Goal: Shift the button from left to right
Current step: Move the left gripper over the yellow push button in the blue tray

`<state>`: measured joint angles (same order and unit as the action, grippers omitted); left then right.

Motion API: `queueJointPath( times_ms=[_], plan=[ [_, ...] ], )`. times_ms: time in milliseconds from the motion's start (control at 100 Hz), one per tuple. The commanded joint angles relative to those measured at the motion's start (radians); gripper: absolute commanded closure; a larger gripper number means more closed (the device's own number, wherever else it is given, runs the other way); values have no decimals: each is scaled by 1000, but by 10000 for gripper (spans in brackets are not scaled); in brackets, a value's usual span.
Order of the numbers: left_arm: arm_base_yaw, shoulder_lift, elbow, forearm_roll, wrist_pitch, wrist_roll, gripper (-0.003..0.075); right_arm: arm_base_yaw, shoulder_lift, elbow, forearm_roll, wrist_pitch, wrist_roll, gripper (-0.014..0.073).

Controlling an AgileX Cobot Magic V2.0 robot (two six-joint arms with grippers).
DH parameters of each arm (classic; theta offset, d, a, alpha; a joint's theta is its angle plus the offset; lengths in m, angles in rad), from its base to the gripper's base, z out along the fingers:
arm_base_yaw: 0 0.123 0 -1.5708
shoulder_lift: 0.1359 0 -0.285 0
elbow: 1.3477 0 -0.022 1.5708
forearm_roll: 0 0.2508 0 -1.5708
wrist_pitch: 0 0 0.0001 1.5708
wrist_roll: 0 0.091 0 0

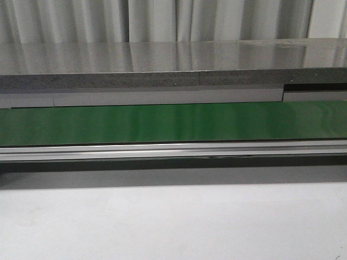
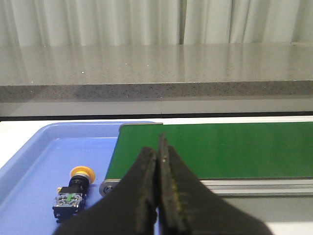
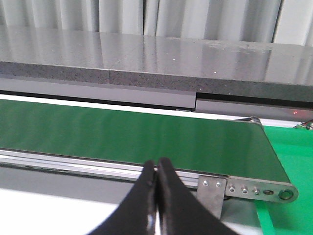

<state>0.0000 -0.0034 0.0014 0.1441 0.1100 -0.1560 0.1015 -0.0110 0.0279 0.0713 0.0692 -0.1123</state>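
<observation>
The button, with a yellow-orange cap and a black body bearing a green mark, lies on its side in a blue tray in the left wrist view. My left gripper is shut and empty, to the right of the button, over the near end of the green conveyor belt. My right gripper is shut and empty, in front of the belt's rail near its right end. Neither gripper nor the button shows in the front view.
The green belt runs across the front view with an aluminium rail before it and a grey stone counter behind. A white table lies in front. The belt's right end roller bracket stands beside a green surface.
</observation>
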Motion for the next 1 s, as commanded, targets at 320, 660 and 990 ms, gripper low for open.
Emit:
queueJointPath(
  times_ms=[320, 660, 990],
  plan=[
    [-5, -31, 45, -23, -76, -8, 741, -1, -18, -17, -5, -84, 1, 662],
    [-5, -12, 10, -111, -70, -8, 741, -1, -18, -17, -5, -84, 1, 662],
    [-5, 194, -233, -216, 108, -8, 741, -1, -18, -17, -5, -84, 1, 662]
  ],
)
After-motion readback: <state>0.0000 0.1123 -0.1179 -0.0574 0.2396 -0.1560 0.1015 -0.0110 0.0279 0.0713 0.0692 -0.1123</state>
